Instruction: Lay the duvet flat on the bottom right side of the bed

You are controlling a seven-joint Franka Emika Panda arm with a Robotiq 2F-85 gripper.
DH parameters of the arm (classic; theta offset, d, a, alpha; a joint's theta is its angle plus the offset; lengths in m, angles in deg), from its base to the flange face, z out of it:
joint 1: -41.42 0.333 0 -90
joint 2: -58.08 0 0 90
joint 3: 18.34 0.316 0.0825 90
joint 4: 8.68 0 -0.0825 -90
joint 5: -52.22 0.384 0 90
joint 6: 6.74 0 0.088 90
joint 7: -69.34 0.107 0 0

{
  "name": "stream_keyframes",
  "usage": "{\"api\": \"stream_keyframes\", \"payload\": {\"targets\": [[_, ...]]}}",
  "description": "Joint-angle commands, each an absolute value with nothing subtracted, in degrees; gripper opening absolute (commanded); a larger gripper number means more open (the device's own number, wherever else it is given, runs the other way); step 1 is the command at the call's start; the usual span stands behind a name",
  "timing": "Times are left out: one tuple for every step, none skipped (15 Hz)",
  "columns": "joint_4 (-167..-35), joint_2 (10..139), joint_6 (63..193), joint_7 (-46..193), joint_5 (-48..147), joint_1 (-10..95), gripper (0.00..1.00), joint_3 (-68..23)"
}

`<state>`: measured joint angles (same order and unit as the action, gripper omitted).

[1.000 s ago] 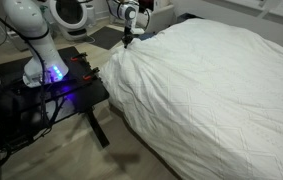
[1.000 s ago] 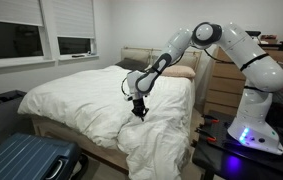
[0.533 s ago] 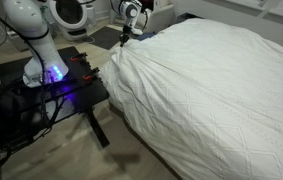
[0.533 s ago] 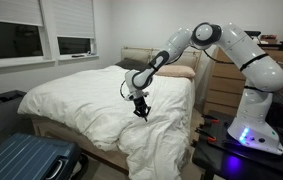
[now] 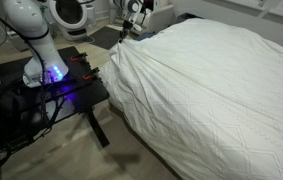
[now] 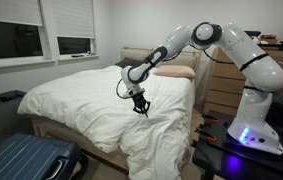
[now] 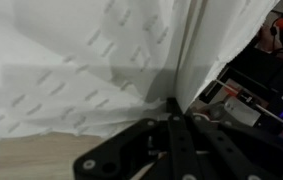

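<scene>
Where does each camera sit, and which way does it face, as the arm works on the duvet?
In an exterior view, the camera sits high, looking down over the duvet; the arm's base on a black table and the gripper show.
In an exterior view, it sits past the foot of the bed by a blue suitcase, facing the headboard; the whole arm shows.
Wrist view: on the wrist, looking along the fingers, shut on duvet fabric.
Both exterior views share the gripper pinching the duvet.
</scene>
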<state>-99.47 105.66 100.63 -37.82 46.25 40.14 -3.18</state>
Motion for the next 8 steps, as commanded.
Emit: {"api": "stream_keyframes", "payload": {"targets": [[-96.8,106.4,92.7,-40.1,52.4,42.0,0.01,-0.5],[-95.9,106.5,91.0,-40.6,52.5,42.2,0.01,-0.6],[-95.3,106.5,89.6,-40.8,52.7,42.3,0.01,-0.5],[-95.0,106.0,88.3,-41.4,52.8,42.6,0.01,-0.2],[-94.6,105.8,87.0,-41.8,52.8,42.8,0.01,-0.2],[-94.5,105.3,86.0,-42.5,52.8,43.0,0.01,-0.1],[-94.4,104.8,84.7,-42.8,52.8,43.3,0.01,0.0],[-94.3,104.4,83.6,-43.6,52.7,43.5,0.01,-0.1]]}}
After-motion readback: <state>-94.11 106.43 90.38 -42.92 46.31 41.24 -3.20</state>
